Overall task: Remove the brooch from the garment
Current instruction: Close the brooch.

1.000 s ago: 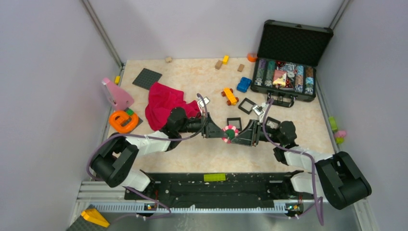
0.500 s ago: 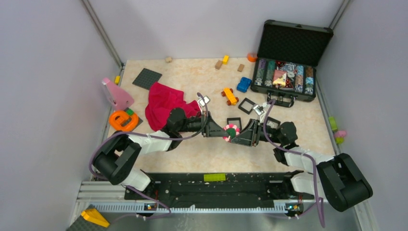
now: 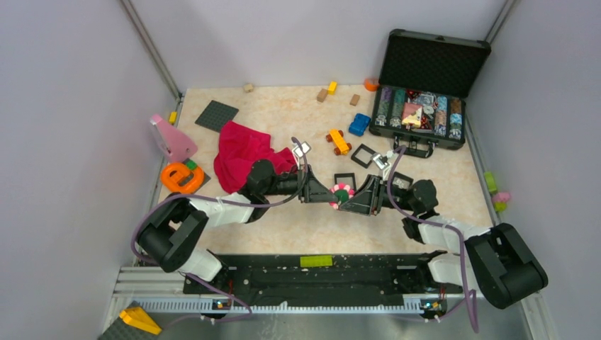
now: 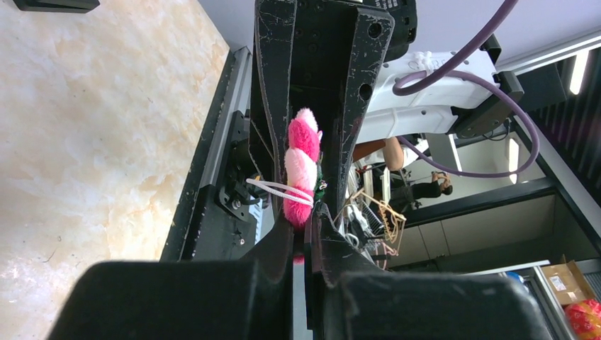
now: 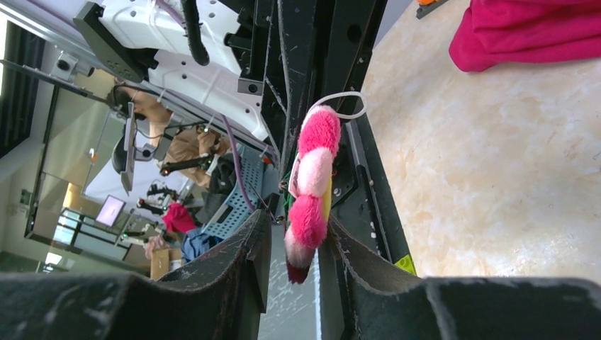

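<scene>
since a second ago, the brooch (image 3: 341,192) is staying almost in place, and both arms are nearly still with it. you're pinching its lower edge tight in the left gripper (image 4: 306,225), fingers together on the plush rim. the right gripper (image 5: 294,230) is straddling it from the other side, jaws partly apart; i cannot tell whether they're actually pressing on it. the brooch is hanging above the table (image 3: 298,227) between the two grippers, well apart from the red garment (image 3: 241,152) lying behind your left arm. so the removal is looking done; you're likely only left with setting it down.
</scene>
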Robot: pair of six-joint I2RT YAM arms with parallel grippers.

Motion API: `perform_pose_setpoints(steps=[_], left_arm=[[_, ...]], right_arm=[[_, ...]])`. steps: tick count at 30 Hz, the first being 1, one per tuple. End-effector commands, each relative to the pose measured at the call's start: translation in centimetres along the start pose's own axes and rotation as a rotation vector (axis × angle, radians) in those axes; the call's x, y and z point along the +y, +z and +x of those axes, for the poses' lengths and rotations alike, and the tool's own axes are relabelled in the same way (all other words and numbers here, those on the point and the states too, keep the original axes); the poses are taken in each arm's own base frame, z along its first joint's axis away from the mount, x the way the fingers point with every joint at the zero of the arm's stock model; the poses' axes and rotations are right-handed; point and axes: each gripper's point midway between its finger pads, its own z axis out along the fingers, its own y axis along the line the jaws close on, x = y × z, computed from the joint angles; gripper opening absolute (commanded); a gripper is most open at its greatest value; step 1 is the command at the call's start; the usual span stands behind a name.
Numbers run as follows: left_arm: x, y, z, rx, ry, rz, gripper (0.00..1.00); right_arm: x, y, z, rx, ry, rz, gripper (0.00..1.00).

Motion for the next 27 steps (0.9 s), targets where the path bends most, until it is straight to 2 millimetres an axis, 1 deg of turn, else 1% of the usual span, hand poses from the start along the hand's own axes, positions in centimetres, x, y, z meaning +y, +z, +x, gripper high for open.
perform_pose_setpoints(steps=[1, 6, 10, 14, 20, 23, 27], left_arm=[[-0.3, 0.3, 0.1, 0.0, 0.047, 0.003, 0.0], [-0.5, 0.4, 0.0, 0.001, 0.047, 0.006, 0.0], [-0.8, 0.3, -0.2, -0.003, 0.032, 0.014, 0.0], [-0.7, 0.1, -0.3, -0.005, 0.017, 0.01, 0.0], [-1.1, 0.1, -0.6, -0.012, -0.014, 0.048, 0.0], [-1.6, -0.1, -0.7, -0.016, -0.02, 0.076, 0.0], [-1.6, -0.1, -0.8, -0.016, -0.024, 0.078, 0.0]], right_arm=[[1.8, 0.8, -1.6, -0.021, -0.096, -0.06, 0.32], [2.0, 0.8, -1.5, -0.015, -0.1, -0.064, 0.33], [1.9, 0.7, -1.2, -0.002, -0.106, -0.056, 0.38], [2.0, 0.5, -1.0, 0.003, -0.122, -0.044, 0.38], [2.2, 0.5, -1.1, 0.007, -0.144, -0.046, 0.39], [2.0, 0.4, -0.8, 0.015, -0.157, -0.043, 0.43], [1.8, 0.3, -0.7, 0.02, -0.179, -0.032, 0.46]])
